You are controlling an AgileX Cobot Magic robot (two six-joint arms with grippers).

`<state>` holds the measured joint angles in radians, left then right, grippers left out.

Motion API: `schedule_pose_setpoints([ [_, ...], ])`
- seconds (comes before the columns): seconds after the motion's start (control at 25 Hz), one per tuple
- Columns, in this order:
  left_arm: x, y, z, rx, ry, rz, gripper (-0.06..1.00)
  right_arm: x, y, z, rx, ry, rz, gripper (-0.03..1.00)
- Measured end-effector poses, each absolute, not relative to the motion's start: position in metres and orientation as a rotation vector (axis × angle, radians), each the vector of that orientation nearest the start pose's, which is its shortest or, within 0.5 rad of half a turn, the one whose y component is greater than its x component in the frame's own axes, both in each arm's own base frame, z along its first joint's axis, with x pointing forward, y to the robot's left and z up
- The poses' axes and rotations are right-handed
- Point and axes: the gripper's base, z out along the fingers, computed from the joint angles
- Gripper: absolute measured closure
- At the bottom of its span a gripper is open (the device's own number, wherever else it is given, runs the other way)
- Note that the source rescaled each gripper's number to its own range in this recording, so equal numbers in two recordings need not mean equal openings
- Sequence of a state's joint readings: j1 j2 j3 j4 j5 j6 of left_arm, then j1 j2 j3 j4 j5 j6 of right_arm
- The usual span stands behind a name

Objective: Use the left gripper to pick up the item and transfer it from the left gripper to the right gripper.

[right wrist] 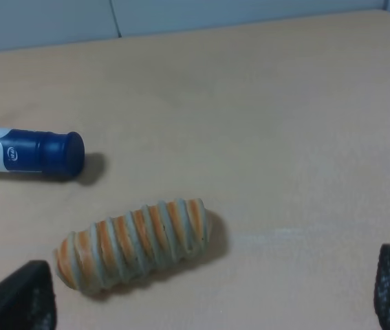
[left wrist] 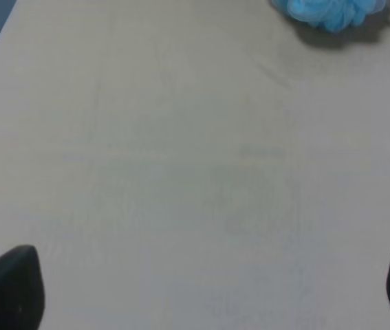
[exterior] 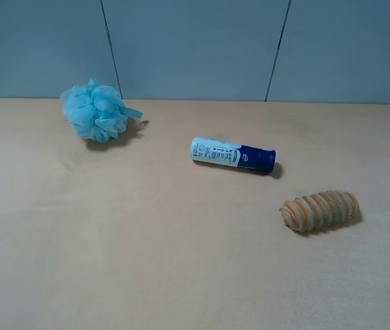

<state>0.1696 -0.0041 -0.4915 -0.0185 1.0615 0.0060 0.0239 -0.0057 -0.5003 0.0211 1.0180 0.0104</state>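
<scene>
A wide beige counter (exterior: 146,261) fills most of the high view, backed by a grey-blue panelled wall (exterior: 195,48) along the top of the frame. No arm shows in that view.

In the upper left of the high view sits a fluffy light-blue bath puff (exterior: 96,110), casting a small shadow; the left wrist view catches its edge too. Near the middle lies a white-and-dark-blue tube (exterior: 232,154) on its side, its dark blue cap end pointing to the right of the frame.

The item (exterior: 320,210), a ribbed roll striped orange and tan, lies on the counter in the right part of the high view, below and to the right of the tube and well apart from the puff. Nothing touches it.

The left gripper (left wrist: 201,289) is spread wide over bare counter, only its two dark fingertips showing at the lower corners of its wrist view. The right gripper (right wrist: 215,295) is likewise released, its fingertips far apart, with the item lying beyond them, near the left-hand fingertip.
</scene>
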Motion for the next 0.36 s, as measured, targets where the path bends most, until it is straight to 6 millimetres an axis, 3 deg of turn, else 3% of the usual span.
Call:
schedule_pose_setpoints([
  [0.36,-0.0043,-0.0022,0.2748,-0.167,2.044,0.087,-0.05,-0.0042,0.0015,0.2808,-0.014,1.996,0.047,-0.03],
])
